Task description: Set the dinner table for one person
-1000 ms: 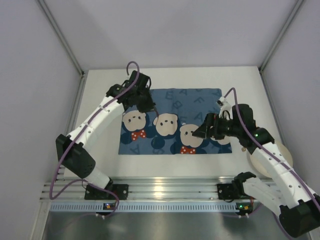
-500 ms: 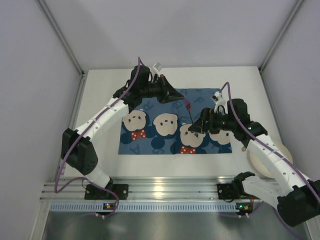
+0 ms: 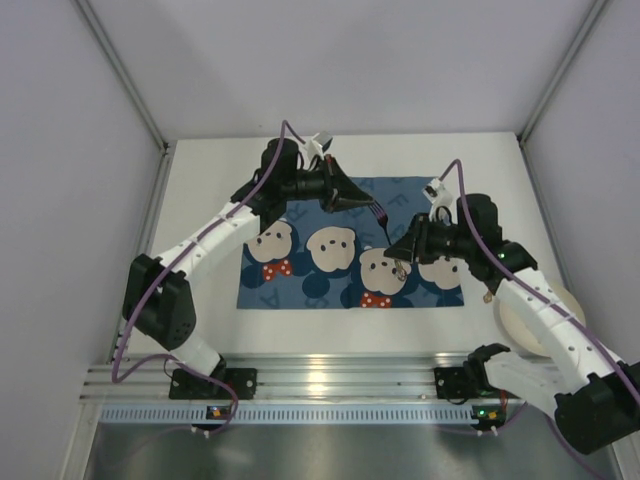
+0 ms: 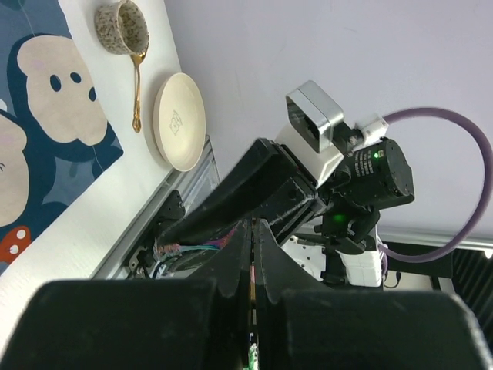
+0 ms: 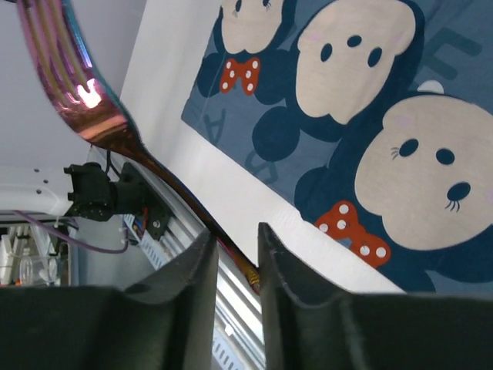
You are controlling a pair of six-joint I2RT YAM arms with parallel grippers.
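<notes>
Barely begun: blue cartoon-print placemat (image 3: 405, 195) spread in middle of large white flat dinner table (image 3: 490, 170), cream round plate (image 4: 179, 122) waiting near right, iridescent metal fork (image 5: 104, 127) aloft, pinched in closed left gripper (image 3: 358, 203), right gripper (image 5: 236, 239) narrow around handle, grip unclear.

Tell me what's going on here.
The two arms seem to be passing a fork between them in the air above the placemat. The left fingers are shut on one end of it, and the right fingers are closing around its handle. A plate, a cup and a spoon lie on the table beside the placemat.
</notes>
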